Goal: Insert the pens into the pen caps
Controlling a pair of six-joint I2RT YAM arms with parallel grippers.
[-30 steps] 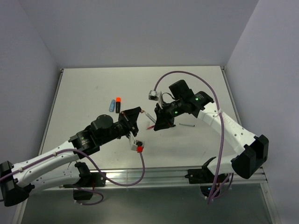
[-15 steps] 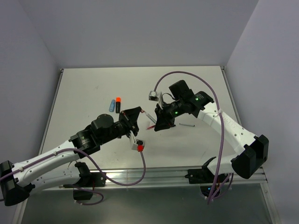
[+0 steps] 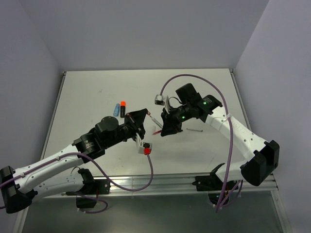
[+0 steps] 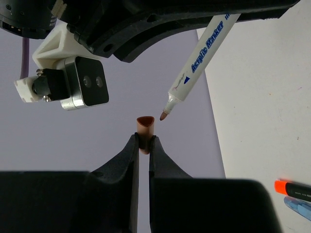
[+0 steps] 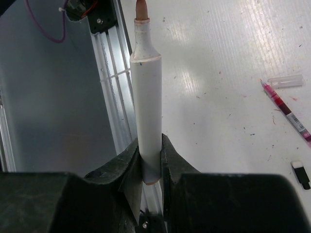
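Observation:
My left gripper (image 4: 144, 141) is shut on a small dark red pen cap (image 4: 144, 127), open mouth facing up in the left wrist view. My right gripper (image 5: 151, 158) is shut on the barrel of a white marker (image 5: 148, 92). In the left wrist view that white marker (image 4: 201, 51) slants down, and its brownish tip sits just right of the cap's mouth, apart from it. From above, both grippers (image 3: 145, 116) (image 3: 164, 122) meet over the table's middle. A black marker with an orange end (image 3: 122, 108) and a light-blue marker (image 3: 116, 109) lie side by side behind the left gripper.
A slim red pen (image 5: 286, 114) lies on the table with a clear cap (image 5: 285, 81) beside its tip, and a small black-and-white cap (image 5: 301, 174) nearer. A grey pen (image 3: 194, 130) lies right of the right gripper. The table's metal front rail (image 5: 107, 58) runs below the marker.
My left gripper has hardly moved. The right arm has held still.

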